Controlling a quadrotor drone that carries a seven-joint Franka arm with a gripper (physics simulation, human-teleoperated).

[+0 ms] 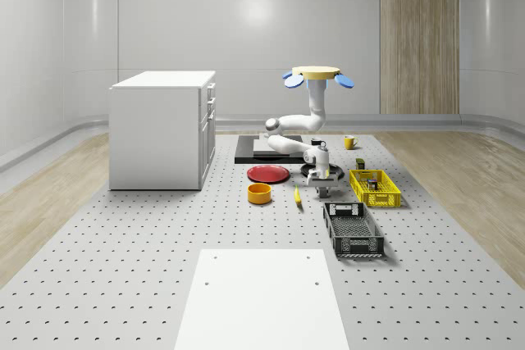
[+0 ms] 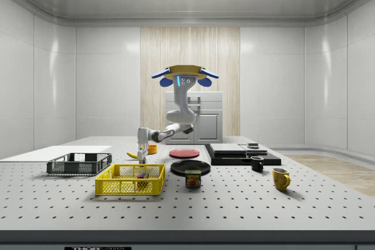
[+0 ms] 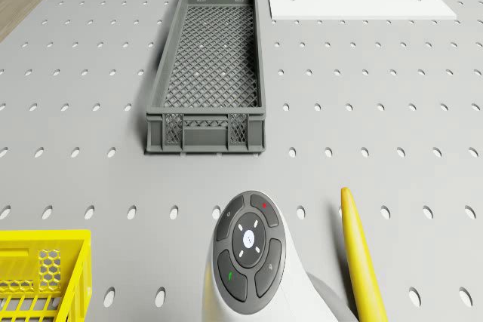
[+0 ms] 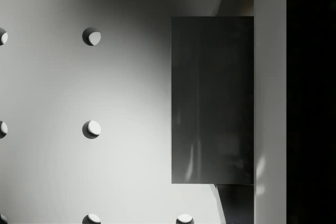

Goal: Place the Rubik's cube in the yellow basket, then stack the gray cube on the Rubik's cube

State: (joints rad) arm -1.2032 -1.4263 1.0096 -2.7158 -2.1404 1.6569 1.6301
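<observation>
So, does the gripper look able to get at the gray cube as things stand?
Probably yes: with the drone hovering above, the gripper hangs low over the table, the gray cube close beneath it and nothing between.

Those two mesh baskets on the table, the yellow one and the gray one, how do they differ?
The yellow basket is bright yellow; the gray basket is dark gray. The yellow basket holds a small object, seen in the side view; the gray basket looks empty in the drone view. In the whole-scene view the yellow basket lies farther back, beside the gripper, and the gray basket nearer the camera. Both are long, open-topped and mesh-walled, resting flat on the perforated table.
</observation>
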